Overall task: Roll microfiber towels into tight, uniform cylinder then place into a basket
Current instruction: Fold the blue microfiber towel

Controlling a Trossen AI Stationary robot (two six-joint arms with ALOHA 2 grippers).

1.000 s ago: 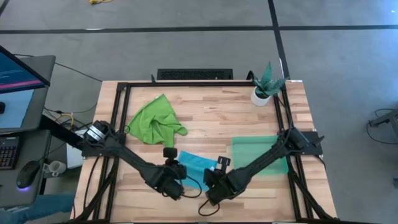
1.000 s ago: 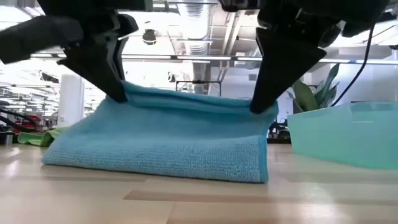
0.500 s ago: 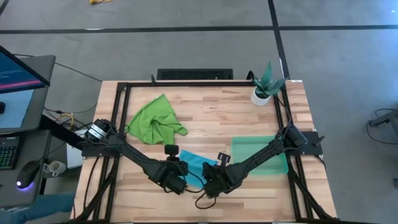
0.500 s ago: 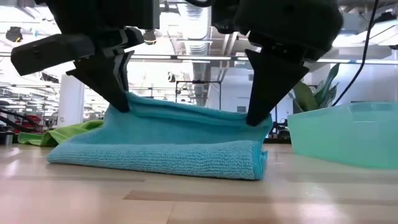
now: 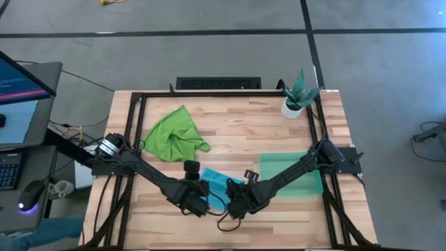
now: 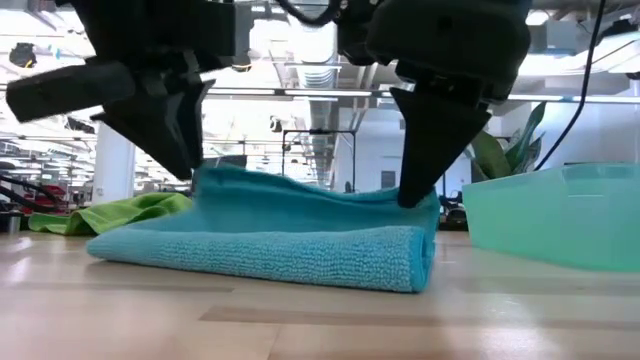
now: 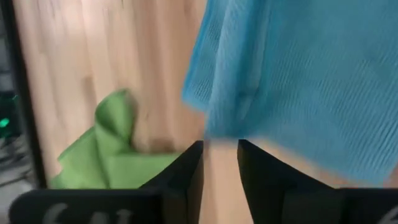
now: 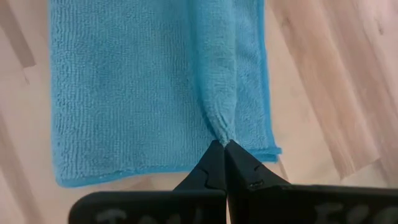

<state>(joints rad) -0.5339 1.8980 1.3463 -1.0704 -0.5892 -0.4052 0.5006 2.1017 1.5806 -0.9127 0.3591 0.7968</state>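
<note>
Low view: nearest us the folded sky-blue microfiber towel (image 6: 270, 240) lies on the wooden table (image 6: 320, 320), where the left gripper (image 7: 220, 163) has just parted and released its edge while the right gripper (image 8: 224, 163) stays pinched on the fold, so we judge rolling paused, with the translucent teal plastic basket (image 6: 560, 215) beyond.

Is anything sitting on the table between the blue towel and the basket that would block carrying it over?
Nothing visible does. The blue towel lies on bare wood just beside the basket, with only the right arm reaching over that stretch. The green towel and the potted plant lie off that path.
</note>
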